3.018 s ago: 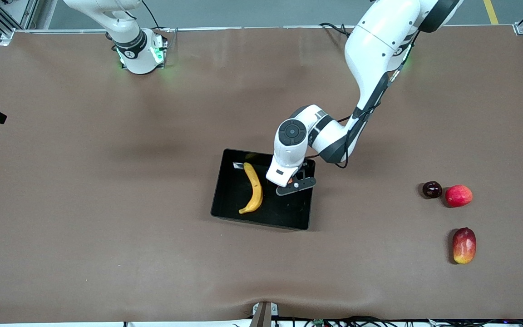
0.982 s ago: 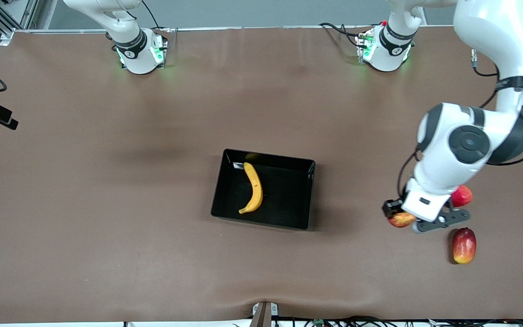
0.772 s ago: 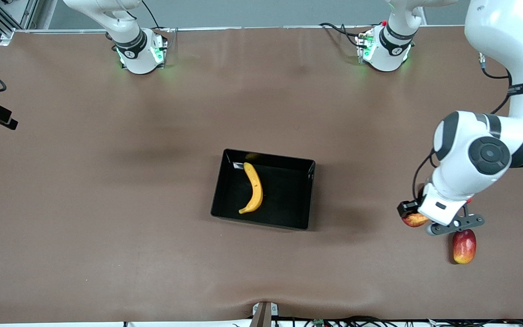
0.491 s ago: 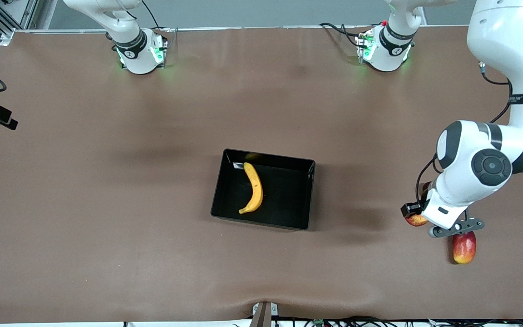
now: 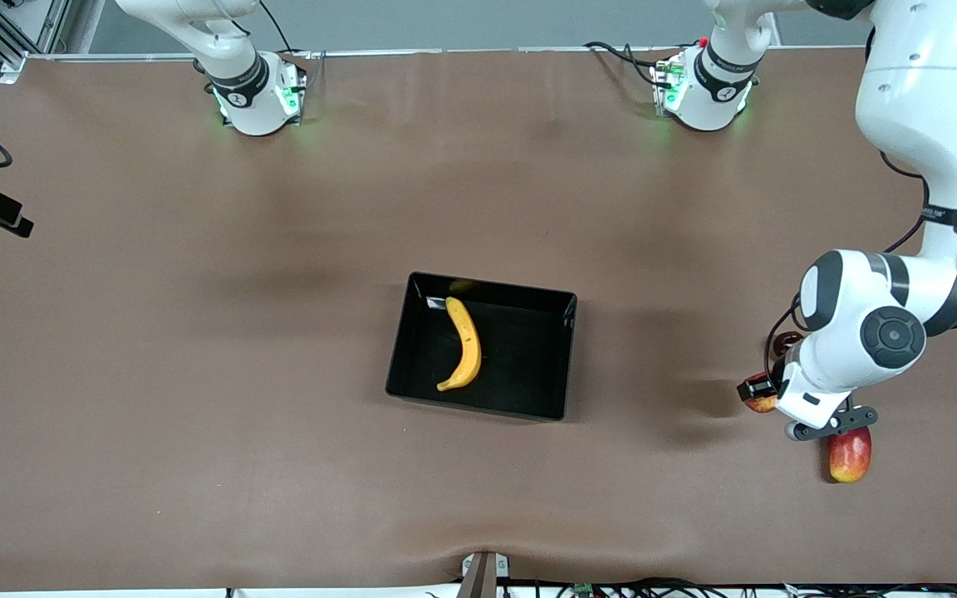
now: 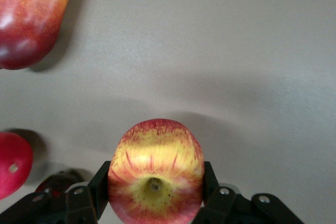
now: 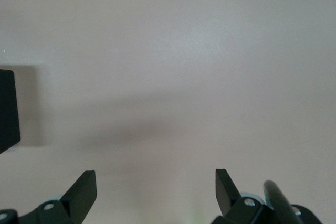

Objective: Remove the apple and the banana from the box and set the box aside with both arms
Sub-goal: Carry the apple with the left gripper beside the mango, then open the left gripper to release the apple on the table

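My left gripper (image 5: pixel 765 397) is shut on the small apple (image 5: pixel 761 404), red streaked with yellow, and holds it low over the table at the left arm's end. In the left wrist view the apple (image 6: pixel 156 174) sits stem-end up between the two black fingers (image 6: pixel 97 184). It does not touch the table. The yellow banana (image 5: pixel 466 345) lies in the black box (image 5: pixel 487 287) at mid-table. My right gripper (image 7: pixel 156 187) is open and empty over bare table; it waits.
The red-yellow mango (image 5: pixel 849 454) lies beside the left gripper, nearer the front camera, and also shows in the left wrist view (image 6: pixel 29 19). The dark plum (image 5: pixel 786 339) peeks out by the wrist. A plain red fruit (image 6: pixel 13 163) lies next to it.
My left gripper has carried the apple from over the box to the left arm's end of the table. It is now a little higher, beside the mango. The banana and box have not moved.
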`<state>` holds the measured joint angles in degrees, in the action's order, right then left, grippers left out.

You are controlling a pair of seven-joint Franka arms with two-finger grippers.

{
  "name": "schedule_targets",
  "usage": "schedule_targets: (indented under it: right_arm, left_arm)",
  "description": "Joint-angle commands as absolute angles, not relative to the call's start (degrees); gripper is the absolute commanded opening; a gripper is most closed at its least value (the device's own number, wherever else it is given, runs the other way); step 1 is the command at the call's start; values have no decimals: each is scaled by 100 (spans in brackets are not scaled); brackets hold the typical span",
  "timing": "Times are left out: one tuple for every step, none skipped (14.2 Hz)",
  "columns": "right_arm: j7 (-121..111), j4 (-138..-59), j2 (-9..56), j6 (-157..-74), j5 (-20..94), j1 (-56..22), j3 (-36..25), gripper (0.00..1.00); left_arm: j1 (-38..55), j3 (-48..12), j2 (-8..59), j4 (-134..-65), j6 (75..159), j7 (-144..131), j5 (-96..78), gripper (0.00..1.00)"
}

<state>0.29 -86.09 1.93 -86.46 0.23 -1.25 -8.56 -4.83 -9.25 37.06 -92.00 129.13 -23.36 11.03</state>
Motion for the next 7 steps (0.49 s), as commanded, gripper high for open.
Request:
schedule_targets:
  right_arm:
    - [26,-8517,229,-8613,88,-105,-853,100]
    - [26,-8517,229,-8605,88,-105,-853,100]
    - [26,-8517,229,-8613,88,-97,-853,100]
    - [26,-8517,229,-8613,88,-97,-853,100]
    - [26,-8517,229,-8605,79,-97,-853,100]
    - [26,-8517,229,-8604,88,-105,-853,100]
    - [26,-8517,229,-8604,88,-105,-861,100]
  left_arm:
    - [-606,-932,3980,-9229,13463,-2259,1116,0]
    - [-624,-932,4068,-9211,13604,-2267,1116,0]
    - [-633,-923,4095,-9194,13675,-2268,1116,0]
    - [-633,-905,4148,-9167,13693,-2268,1125,0]
    - [-650,-897,4166,-9158,13728,-2268,1116,0]
    - [-685,-896,4218,-9158,13729,-2268,1116,8]
    - [-694,-896,4227,-9141,13729,-2268,1116,60]
